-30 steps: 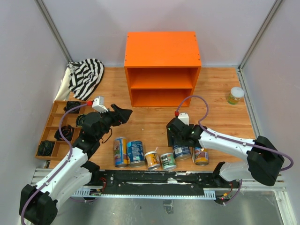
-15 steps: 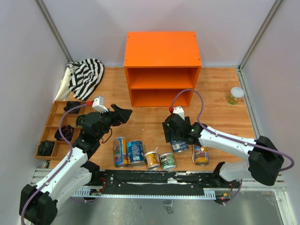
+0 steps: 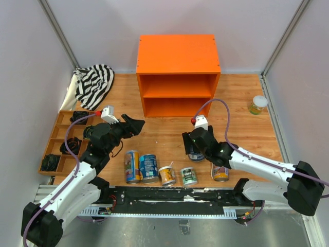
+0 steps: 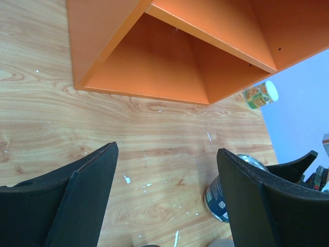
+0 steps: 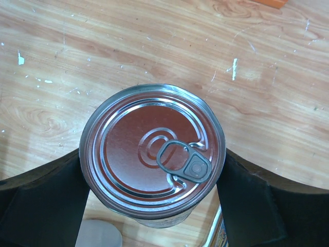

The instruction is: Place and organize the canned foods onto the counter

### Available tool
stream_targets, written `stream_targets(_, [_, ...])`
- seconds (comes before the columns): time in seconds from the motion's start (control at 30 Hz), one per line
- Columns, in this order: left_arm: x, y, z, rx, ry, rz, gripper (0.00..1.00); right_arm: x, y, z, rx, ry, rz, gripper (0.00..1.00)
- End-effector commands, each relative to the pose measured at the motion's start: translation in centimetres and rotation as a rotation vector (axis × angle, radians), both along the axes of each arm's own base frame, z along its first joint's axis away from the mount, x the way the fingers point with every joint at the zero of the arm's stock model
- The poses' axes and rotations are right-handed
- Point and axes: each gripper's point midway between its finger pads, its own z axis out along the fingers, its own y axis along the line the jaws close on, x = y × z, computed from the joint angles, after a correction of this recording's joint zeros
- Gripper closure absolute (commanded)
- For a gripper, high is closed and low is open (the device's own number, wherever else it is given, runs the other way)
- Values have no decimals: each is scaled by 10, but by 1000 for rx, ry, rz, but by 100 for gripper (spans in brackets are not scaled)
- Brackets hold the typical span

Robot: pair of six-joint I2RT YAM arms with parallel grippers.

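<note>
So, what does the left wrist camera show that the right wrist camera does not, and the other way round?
Only the left wrist view: the open left gripper, the shelf openings of the orange counter, and a small white-topped container beyond it.
Only the right wrist view: the silver lid and pull tab of the blue-labelled can, seen from straight above.
Both: that same can, seen from the side in the left wrist view, the right gripper closed on it, and the wooden table.
</note>
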Motion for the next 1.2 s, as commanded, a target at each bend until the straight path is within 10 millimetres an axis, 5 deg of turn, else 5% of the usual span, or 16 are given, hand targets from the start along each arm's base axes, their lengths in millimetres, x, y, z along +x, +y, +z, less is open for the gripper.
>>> stream_targets(0.0, [0, 0, 7, -3, -18, 1, 18, 23, 10, 39, 67, -177, -9, 99])
stream_targets(0.27, [-1, 1, 4, -4, -14, 7, 18, 26, 8, 44, 69, -237, 2, 99])
stream_targets(0.67, [-3, 3, 0, -13, -11, 14, 18, 26, 2, 99, 115, -363, 32, 99])
stream_targets(1.17, [-6, 4, 7, -28, -27, 16, 18, 1, 2, 163, 211, -521, 170, 99])
